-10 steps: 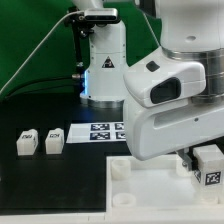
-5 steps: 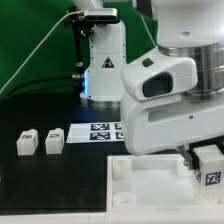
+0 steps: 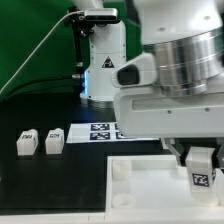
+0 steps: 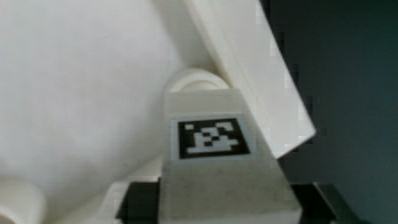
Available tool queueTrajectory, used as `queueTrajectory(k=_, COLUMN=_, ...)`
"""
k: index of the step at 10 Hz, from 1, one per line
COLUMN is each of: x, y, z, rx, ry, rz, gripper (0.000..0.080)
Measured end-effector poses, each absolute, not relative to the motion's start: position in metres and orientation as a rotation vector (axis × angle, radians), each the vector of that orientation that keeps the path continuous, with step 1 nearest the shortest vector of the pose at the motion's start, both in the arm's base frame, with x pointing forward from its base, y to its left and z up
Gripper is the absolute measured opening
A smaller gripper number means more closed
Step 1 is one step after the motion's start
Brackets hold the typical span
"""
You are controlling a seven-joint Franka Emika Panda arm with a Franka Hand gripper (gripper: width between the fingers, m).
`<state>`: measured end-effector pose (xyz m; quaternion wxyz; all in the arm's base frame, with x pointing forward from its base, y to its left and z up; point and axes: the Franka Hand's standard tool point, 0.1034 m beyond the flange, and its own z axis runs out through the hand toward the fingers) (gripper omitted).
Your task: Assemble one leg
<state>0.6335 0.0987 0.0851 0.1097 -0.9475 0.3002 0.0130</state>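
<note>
You have the gripper (image 3: 202,160) clamped on the small white cuboid plastic leg (image 4: 217,150), above the large white square tray's (image 3: 140,178) corner; I judge seating it remains.

The arm (image 3: 175,90) points down, fingers (image 4: 139,204) clamped on the leg (image 3: 203,170).

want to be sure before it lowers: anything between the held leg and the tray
Nothing visible does. The leg is clamped in the gripper, its far end close to a rounded corner socket of the tray. The marker board lies apart, toward the exterior view's left.
</note>
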Motion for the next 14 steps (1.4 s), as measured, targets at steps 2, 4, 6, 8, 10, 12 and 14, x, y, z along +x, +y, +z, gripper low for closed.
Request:
queueTrajectory(k=2, x=0.633, y=0.100, z=0.084, rx=-2.718, ry=1.087, rz=0.065, gripper=0.0303)
queueTrajectory(k=4, x=0.629, y=0.101, z=0.083, rx=-2.537, ry=1.435, rz=0.093, gripper=0.0303)
queueTrajectory(k=6, x=0.625, y=0.106, z=0.083, rx=-2.313, ry=1.761, rz=0.102, gripper=0.0303)
queueTrajectory(k=8, x=0.624, y=0.112, z=0.082, rx=-2.206, ry=1.894, rz=0.130, gripper=0.0303)
queueTrajectory(k=10, x=0.623, y=0.113, z=0.082, rx=-2.219, ry=1.878, rz=0.127, gripper=0.0388)
queueTrajectory(k=12, x=0.623, y=0.114, z=0.082, rx=-2.301, ry=1.780, rz=0.120, gripper=0.0527)
queueTrajectory(k=14, x=0.619, y=0.114, z=0.079, rx=-2.467, ry=1.564, rz=0.144, gripper=0.0643)
